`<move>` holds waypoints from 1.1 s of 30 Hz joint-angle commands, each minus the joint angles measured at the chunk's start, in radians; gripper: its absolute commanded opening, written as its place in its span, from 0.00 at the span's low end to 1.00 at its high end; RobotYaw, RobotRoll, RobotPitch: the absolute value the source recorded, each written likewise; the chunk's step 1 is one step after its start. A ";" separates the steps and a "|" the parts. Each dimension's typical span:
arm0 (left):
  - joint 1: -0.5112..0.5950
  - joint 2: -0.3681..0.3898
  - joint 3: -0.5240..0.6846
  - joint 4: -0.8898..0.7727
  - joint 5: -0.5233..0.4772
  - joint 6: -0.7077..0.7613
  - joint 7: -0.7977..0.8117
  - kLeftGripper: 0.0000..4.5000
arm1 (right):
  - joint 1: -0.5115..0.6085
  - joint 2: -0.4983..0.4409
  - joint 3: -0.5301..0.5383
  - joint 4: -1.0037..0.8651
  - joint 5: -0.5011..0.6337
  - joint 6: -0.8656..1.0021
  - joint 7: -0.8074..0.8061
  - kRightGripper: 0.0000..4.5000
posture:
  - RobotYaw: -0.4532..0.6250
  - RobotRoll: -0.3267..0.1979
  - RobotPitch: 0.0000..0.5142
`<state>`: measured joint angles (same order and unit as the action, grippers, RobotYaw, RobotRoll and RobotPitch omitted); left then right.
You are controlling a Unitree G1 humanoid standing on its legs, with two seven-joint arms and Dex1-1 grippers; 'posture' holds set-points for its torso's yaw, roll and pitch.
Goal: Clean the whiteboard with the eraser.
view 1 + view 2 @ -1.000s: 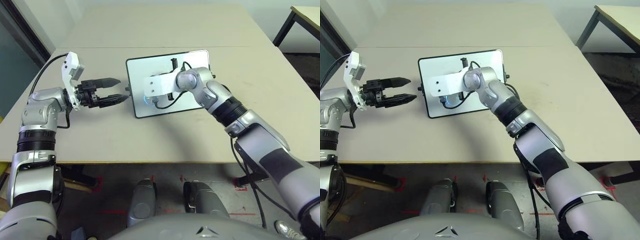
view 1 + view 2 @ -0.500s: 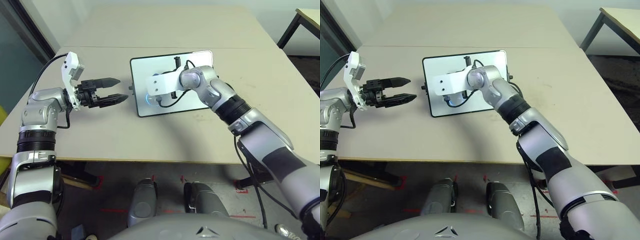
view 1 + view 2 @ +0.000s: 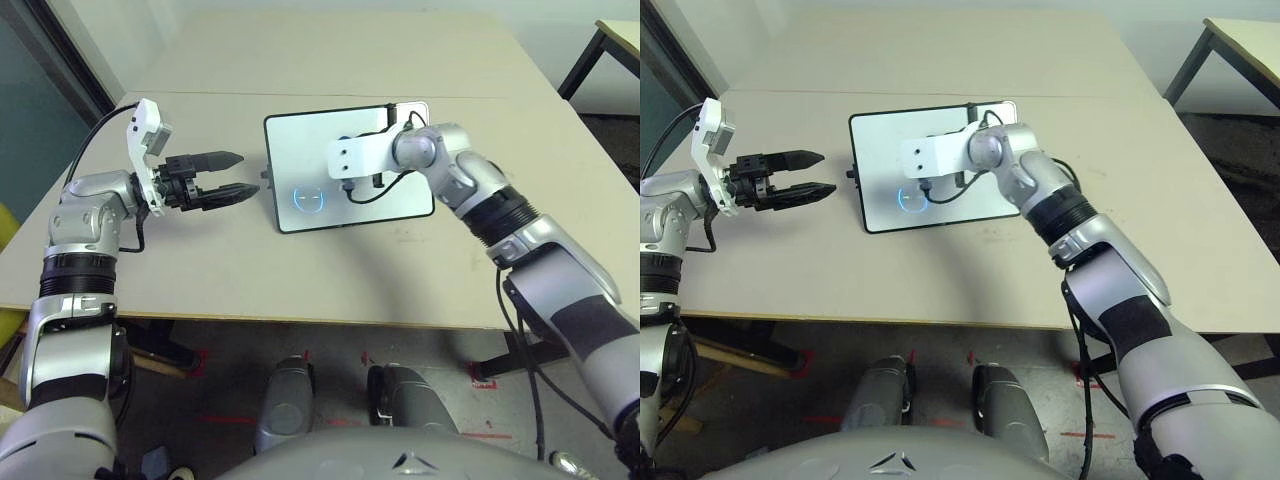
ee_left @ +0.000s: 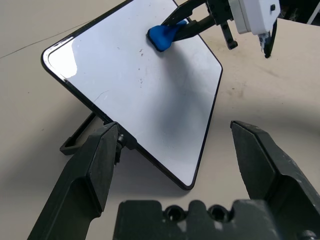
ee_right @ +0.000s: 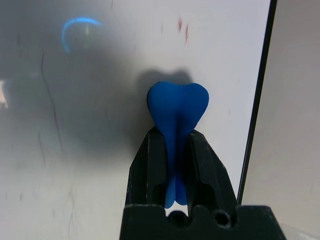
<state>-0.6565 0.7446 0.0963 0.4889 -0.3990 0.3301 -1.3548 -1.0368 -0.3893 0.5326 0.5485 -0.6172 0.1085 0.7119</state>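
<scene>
The whiteboard (image 3: pixel 300 150) stands slightly propped on the table's middle, with a faint blue circle of reflected light near its front left. A few faint red and black specks (image 5: pixel 182 27) show on it. My right gripper (image 5: pixel 176 145) is shut on the blue eraser (image 5: pixel 177 107), whose tip presses on the board close to its black frame. From the left wrist view the eraser (image 4: pixel 165 36) sits toward the board's far side. In the head view my right wrist's white mount (image 3: pixel 352 158) covers it. My left gripper (image 3: pixel 243 172) hovers open just left of the board, holding nothing.
A short black stand (image 4: pixel 75 142) props the board's left end. Bare tan tabletop (image 3: pixel 330 270) stretches in front of the board and behind it. A second table (image 3: pixel 610 40) stands off to the far right, beyond a gap.
My right gripper has slid the eraser rightward across the board, away from the blue circle, which is now uncovered. The left arm has stayed in place.
</scene>
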 commanded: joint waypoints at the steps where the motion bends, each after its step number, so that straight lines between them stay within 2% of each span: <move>1: -0.008 -0.003 -0.011 0.011 0.010 -0.006 -0.008 1.00 | 0.031 -0.040 -0.016 0.015 -0.006 0.021 0.009 0.07 | 0.68 0.62 0.13; 6: -0.011 -0.007 -0.014 0.012 0.012 -0.005 -0.008 1.00 | 0.027 -0.043 -0.018 0.019 0.002 0.026 0.003 0.07 | 0.67 0.62 0.14; 16: -0.006 -0.003 -0.011 0.005 0.012 -0.001 -0.008 1.00 | 0.020 0.019 -0.018 0.000 0.017 0.045 0.007 0.07 | 0.68 0.62 0.14; 22: 0.002 0.002 -0.006 -0.003 0.009 0.002 -0.006 1.00 | 0.066 0.015 -0.130 -0.128 0.126 0.160 0.067 0.07 | 0.69 0.62 0.15; 25: 0.004 0.003 -0.005 -0.004 0.009 0.002 -0.005 1.00 | 0.118 0.010 -0.229 -0.263 0.204 0.337 0.100 0.07 | 0.69 0.62 0.15; 29: 0.002 0.001 -0.006 0.005 0.010 -0.004 -0.007 1.00 | 0.196 -0.012 -0.406 -0.444 0.345 0.710 0.155 0.07 | 0.68 0.62 0.16; 33: -0.003 -0.007 -0.009 0.015 0.013 -0.011 -0.006 1.00 | 0.261 -0.074 -0.498 -0.524 0.382 0.918 0.099 0.07 | 0.66 0.62 0.17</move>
<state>-0.6555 0.7428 0.0967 0.4913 -0.3956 0.3278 -1.3563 -0.7905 -0.4524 0.0686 0.0577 -0.2533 0.9502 0.8366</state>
